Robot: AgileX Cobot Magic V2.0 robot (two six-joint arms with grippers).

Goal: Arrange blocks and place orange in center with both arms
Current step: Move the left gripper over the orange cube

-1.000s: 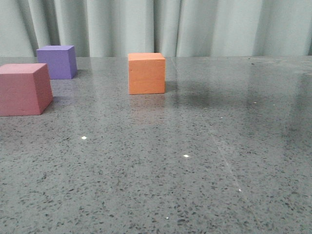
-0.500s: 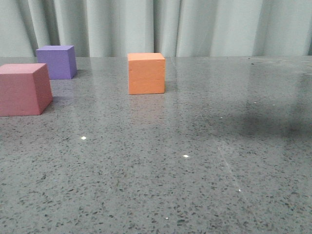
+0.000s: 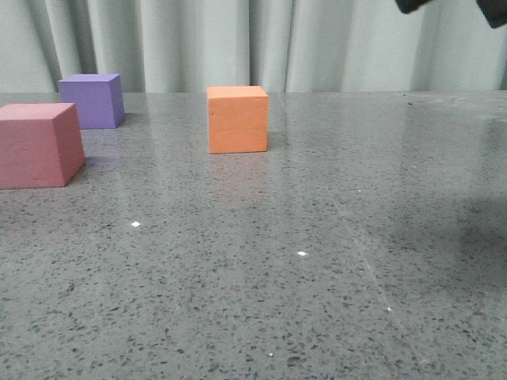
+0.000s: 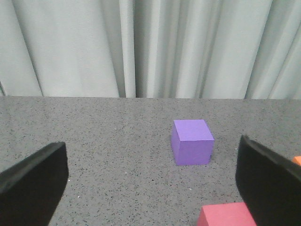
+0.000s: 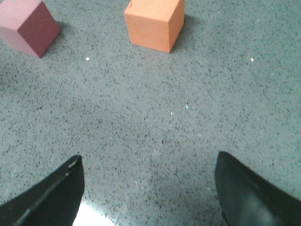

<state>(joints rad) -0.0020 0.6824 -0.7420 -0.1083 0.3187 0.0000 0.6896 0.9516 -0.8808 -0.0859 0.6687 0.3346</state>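
Front view: three cubes stand on a grey speckled counter before a pale curtain.
Orange cube: upright near the middle of the counter's far part, apart from the other two, nothing touching it.
Purple cube: far left, close to the curtain.
Pinkish-red cube: at the left edge, nearer the camera than the purple one, with a gap between them.
Right arm: only a dark piece shows at the upper right corner of the front view, above the counter.
Right tool: its two dark fingers are spread wide with bare counter between them, holding nothing; the orange cube and the pinkish-red cube lie well beyond the fingertips.
Left tool: fingers spread wide, holding nothing; the purple cube sits ahead between them, and the top of the pinkish-red cube shows nearer, beside one finger.
Contact: neither tool touches a cube.
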